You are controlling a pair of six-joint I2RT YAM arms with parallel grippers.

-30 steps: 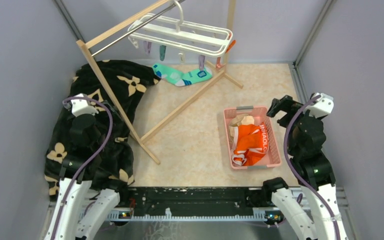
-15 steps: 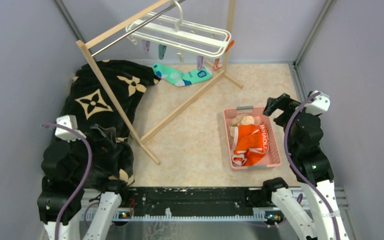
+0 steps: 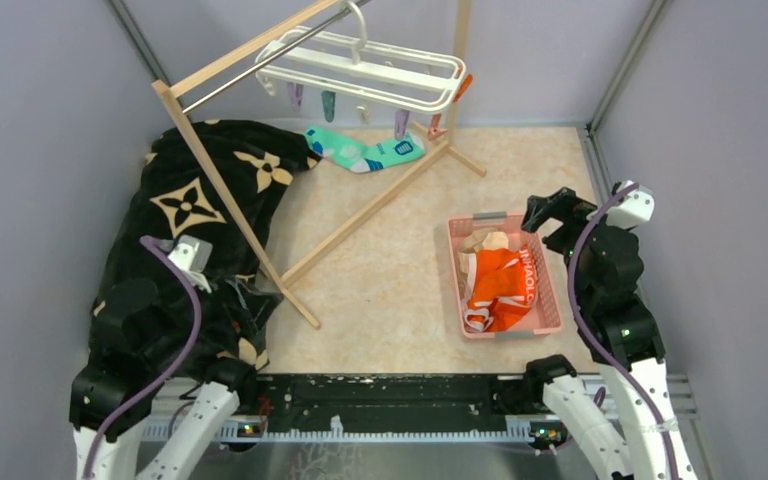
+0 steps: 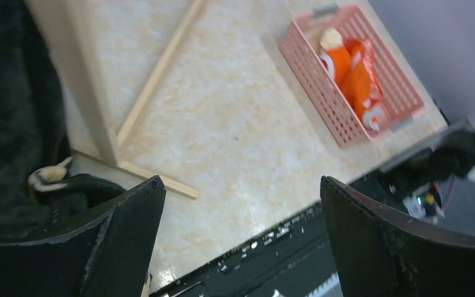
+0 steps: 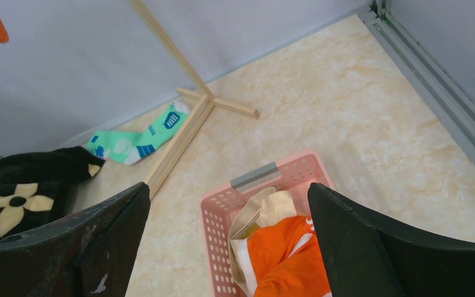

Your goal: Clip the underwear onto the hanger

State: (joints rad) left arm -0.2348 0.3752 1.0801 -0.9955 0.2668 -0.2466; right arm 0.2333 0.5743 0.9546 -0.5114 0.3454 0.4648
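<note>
The orange underwear [image 3: 500,285] lies crumpled in a pink basket [image 3: 552,310] at the right, on top of a beige cloth [image 3: 488,241]. It also shows in the right wrist view [image 5: 284,260] and the left wrist view [image 4: 354,77]. The white frame hanger [image 3: 360,70] with small coloured clips hangs from the wooden rack's bar at the back. My right gripper [image 3: 552,212] is open and empty, above the basket's far right corner. My left gripper [image 3: 235,290] is open and empty, high at the near left over the black cloth.
A tall wooden rack [image 3: 220,185] stands across the middle left, its foot beams running over the floor. A black blanket with beige flower marks [image 3: 200,190] covers the left side. A teal sock [image 3: 365,152] lies at the back. Grey walls close in on three sides.
My left arm has pulled back from mid left toward the near left corner and swung its wrist rightward. My right gripper has shifted slightly left toward the basket. The hanger sways a little.
</note>
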